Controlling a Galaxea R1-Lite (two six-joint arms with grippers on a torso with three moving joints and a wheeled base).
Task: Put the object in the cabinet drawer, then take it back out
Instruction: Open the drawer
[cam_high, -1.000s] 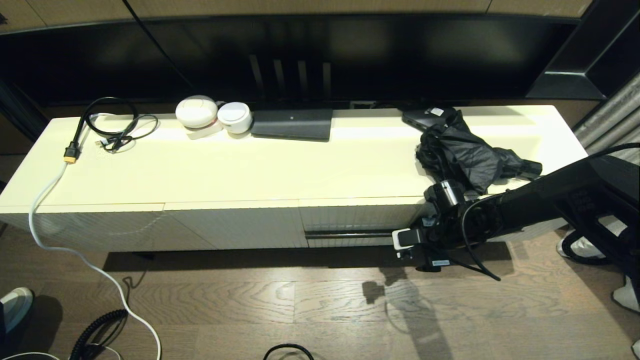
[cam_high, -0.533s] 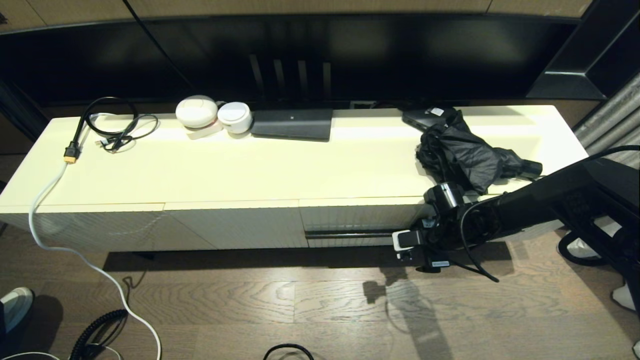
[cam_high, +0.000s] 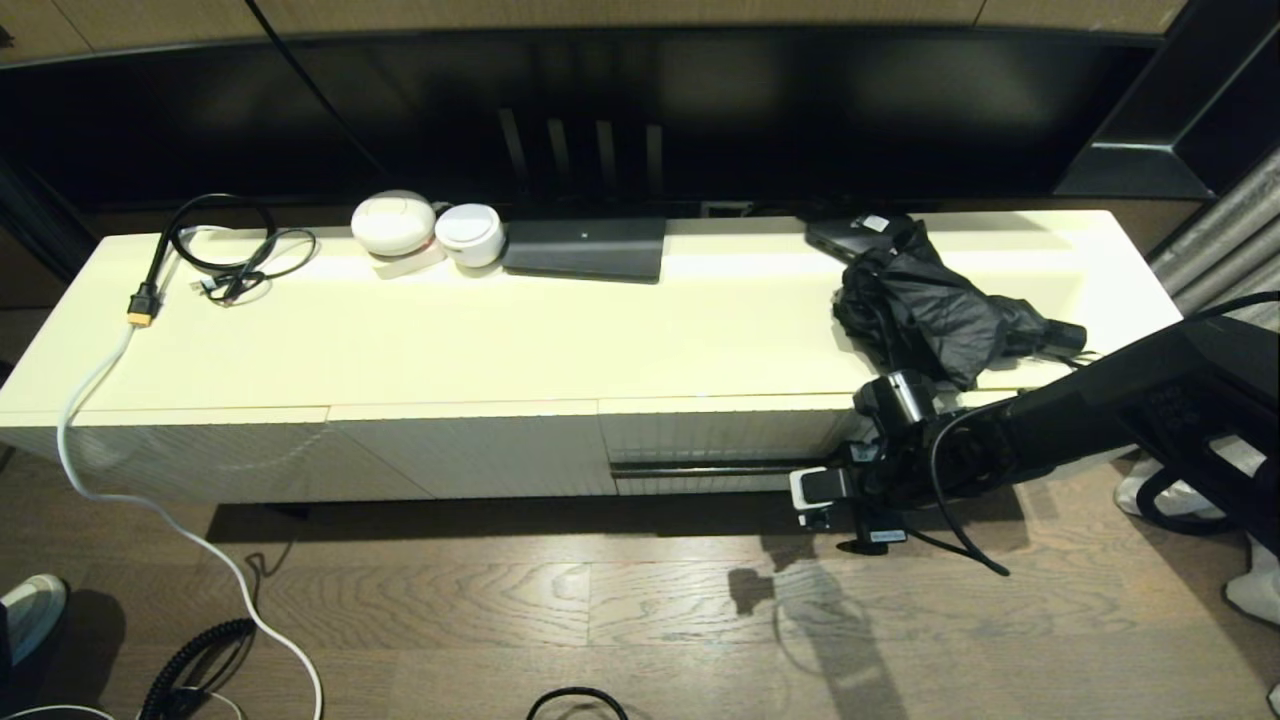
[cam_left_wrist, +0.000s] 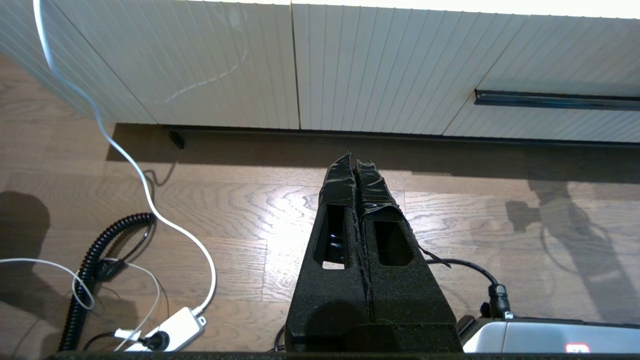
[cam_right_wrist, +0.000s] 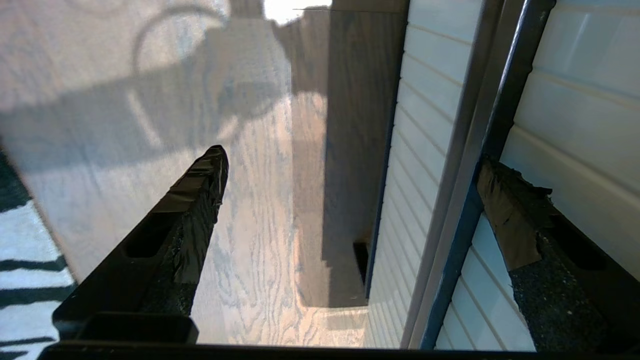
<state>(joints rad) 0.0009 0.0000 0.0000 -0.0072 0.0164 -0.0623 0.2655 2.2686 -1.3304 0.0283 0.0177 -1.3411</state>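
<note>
A crumpled black folding umbrella (cam_high: 935, 312) lies on the cream bench (cam_high: 560, 340) beside a flat black box (cam_high: 850, 232). Below it, the right tool (cam_right_wrist: 350, 165) spreads wide, straddling the ribbed drawer's (cam_high: 720, 440) thin dark handle bar (cam_right_wrist: 475, 165), slightly lower than before. The left tool (cam_left_wrist: 357, 172) hangs closed and empty over the wood floor (cam_left_wrist: 260, 210).

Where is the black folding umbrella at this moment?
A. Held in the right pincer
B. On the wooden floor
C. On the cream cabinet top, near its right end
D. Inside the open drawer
C: the black folding umbrella lies on the cream cabinet top, and the drawer is closed.
</note>
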